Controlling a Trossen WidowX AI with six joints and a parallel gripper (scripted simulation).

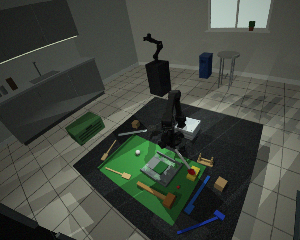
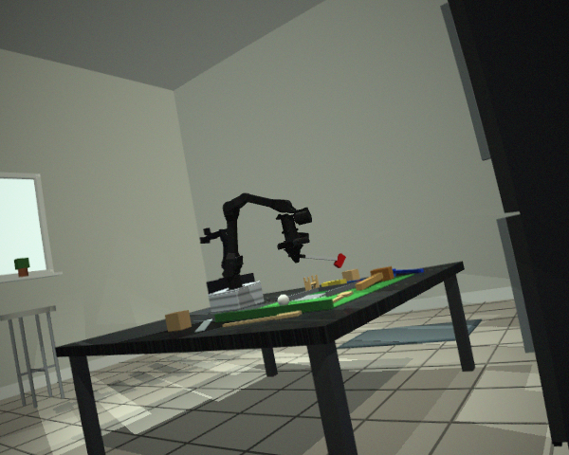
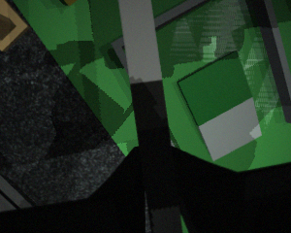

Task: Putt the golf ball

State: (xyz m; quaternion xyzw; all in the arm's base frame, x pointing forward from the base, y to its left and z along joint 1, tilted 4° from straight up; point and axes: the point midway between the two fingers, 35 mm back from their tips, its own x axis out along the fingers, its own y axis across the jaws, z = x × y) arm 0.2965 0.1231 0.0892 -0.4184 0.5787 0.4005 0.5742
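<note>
My gripper point(image 1: 174, 147) point(image 2: 297, 257) point(image 3: 149, 150) is shut on the grey shaft of the red putter point(image 1: 182, 158) point(image 2: 339, 260) point(image 3: 141, 44). The putter is up in the air, with its red head out past the fingers; in the top view the head overlaps the yellow block. The white golf ball point(image 1: 137, 152) point(image 2: 283, 300) rests on the green mat point(image 1: 119, 160), left of the grey-walled frame point(image 1: 174, 175). Inside the frame are the pale ramp point(image 1: 153, 163) point(image 3: 230, 128) and the dark raised green point(image 1: 161, 167) point(image 3: 215, 92). The ball is not in the wrist view.
The yellow block point(image 1: 196, 176) point(image 2: 334, 282) and wooden rack point(image 1: 205, 162) point(image 2: 311, 283) stand near the mat's right corner. An orange mallet point(image 1: 169, 200) point(image 2: 370, 281) and a small wooden mallet point(image 1: 126, 176) lie on the mat. Blue clubs point(image 1: 200, 192) point(image 1: 201, 225) lie beyond its edge.
</note>
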